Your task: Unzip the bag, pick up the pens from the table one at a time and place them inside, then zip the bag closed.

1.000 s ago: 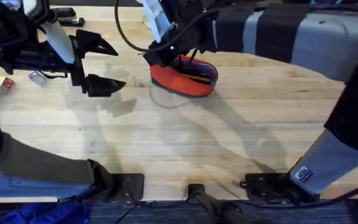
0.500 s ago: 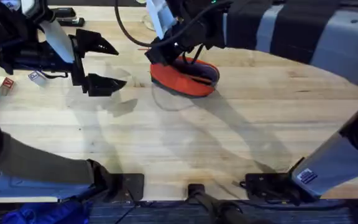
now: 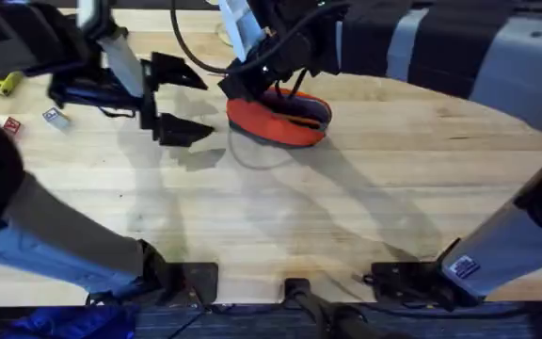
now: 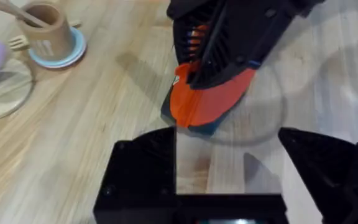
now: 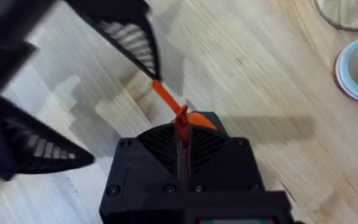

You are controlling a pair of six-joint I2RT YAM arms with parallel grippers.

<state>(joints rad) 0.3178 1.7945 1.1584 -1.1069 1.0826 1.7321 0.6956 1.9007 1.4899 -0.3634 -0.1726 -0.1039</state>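
Observation:
The orange bag (image 3: pixel 276 121) lies on the table (image 3: pixel 280 217) at the back centre, with its dark opening facing up. My right gripper (image 3: pixel 252 81) is at the bag's left end, shut on the orange zipper pull (image 5: pixel 174 111). My left gripper (image 3: pixel 175 100) hangs open just left of the bag and holds nothing. In the left wrist view the bag (image 4: pixel 207 106) lies ahead of my open left gripper (image 4: pixel 229 171), and the right gripper (image 4: pixel 229 37) sits on top of it. The pens are out of view.
A yellow item (image 3: pixel 7 83) and small blocks (image 3: pixel 55 117) lie at the far left. A wooden cup (image 4: pixel 45 28) on a blue coaster (image 4: pixel 73 53) and a clear round dish (image 4: pixel 5 93) stand behind the bag. The front half of the table is bare wood.
My left arm has swung right, bringing its open gripper closer to the bag. The right gripper has stayed at the bag's left end.

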